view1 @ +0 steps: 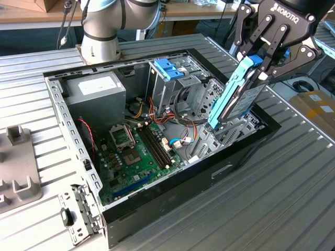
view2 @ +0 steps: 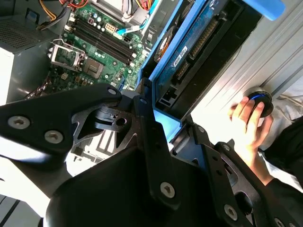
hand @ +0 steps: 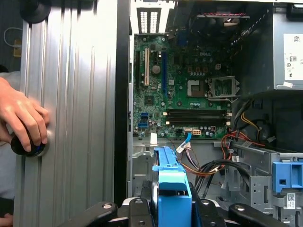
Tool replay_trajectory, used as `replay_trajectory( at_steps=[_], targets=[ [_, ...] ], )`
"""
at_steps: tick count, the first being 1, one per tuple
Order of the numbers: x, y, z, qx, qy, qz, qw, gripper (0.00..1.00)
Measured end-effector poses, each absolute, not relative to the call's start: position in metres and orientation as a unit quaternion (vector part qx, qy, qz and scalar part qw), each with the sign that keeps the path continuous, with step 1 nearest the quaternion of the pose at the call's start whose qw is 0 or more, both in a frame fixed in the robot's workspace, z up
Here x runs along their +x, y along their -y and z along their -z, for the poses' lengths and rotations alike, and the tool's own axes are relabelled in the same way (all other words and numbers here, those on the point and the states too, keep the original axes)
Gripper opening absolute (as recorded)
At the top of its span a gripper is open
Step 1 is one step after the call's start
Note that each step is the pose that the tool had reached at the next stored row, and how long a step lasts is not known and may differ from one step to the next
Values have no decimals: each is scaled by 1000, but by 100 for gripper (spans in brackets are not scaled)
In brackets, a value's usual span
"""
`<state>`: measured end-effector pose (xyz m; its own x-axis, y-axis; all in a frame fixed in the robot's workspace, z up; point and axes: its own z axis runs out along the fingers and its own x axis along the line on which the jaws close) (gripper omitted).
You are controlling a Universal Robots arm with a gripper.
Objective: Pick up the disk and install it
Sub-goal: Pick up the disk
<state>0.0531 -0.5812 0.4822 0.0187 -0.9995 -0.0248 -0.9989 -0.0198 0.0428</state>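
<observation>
Between the black fingertips of the gripper [view1: 257, 61], the disk [view1: 236, 97] is clamped by its upper end, the fingers closed against its light-blue frame. It is held tilted, its lower end dipping toward the drive bay at the open computer case's [view1: 78, 151] corner nearest the exterior view's right; whether that end touches the bay metal cannot be told. In the second wrist view the disk's [view2: 199, 52] dark underside with its connector edge is seen past the gripper linkage [view2: 142, 142], and in the first wrist view its blue frame [hand: 173, 184] is seen edge-on between the finger links. On the exterior view's clock face, the metal cage with the blue latch [view1: 168, 68] lies at about 9 o'clock from the disk, the green motherboard [view1: 141, 151] at about 8 o'clock, and the grey power supply box [view1: 94, 91] further out at 9 o'clock. Outside the case, a person's hand [view2: 248, 120] is rested on a dark round knob [view2: 259, 100] beside the ribbed metal table [view1: 293, 193].
</observation>
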Motion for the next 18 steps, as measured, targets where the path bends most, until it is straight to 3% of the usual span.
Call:
replay_trajectory(
  at_steps=[18],
  targets=[
    [75, 581, -481, 714, 700, 24, 7, 37]
  ],
)
